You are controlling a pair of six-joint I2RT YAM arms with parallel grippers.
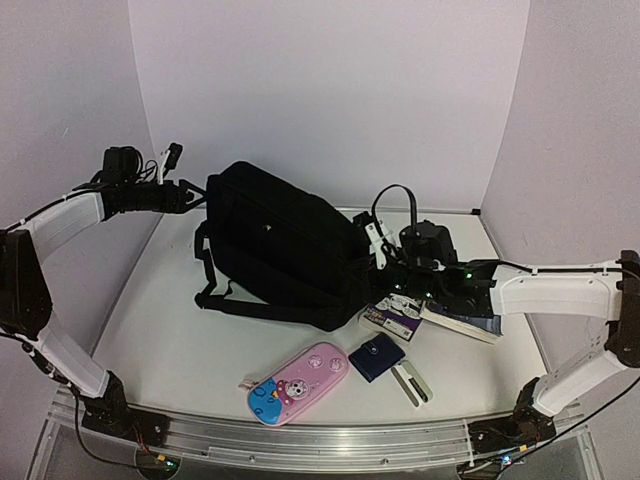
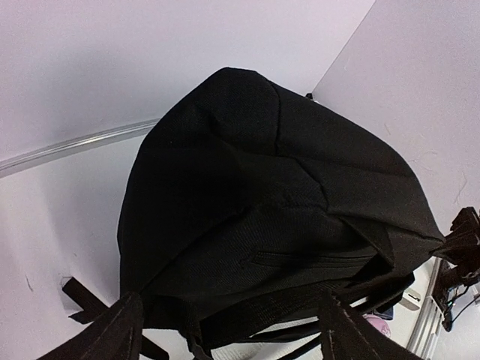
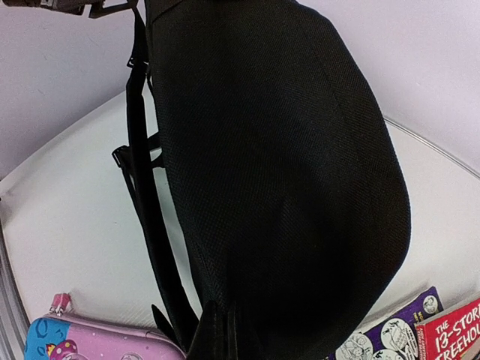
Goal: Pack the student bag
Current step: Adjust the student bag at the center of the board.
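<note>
Large black soft fabric backpack [image 1: 280, 245] lies on its side mid white table [image 1: 180, 335], nearer the back edge, w/ black straps [image 1: 225, 300] trailing twd the front-left. L gripper [image 1: 193, 196] sits at the bag's back-left end, fingers [image 2: 112, 334] spread wide either side of it; contact: can't tell. R gripper [image 1: 385, 265] is at the bag's right end, jaws closed, pinching fabric pulled to a point. Near the front edge: pink-and-blue cartoon pencil case [image 1: 300, 383], small navy snap wallet [image 1: 377, 358], small white-and-dark clip-like item [image 1: 412, 383]. Illustrated books [image 1: 400, 320] lie just beside the bag's right end.
</note>
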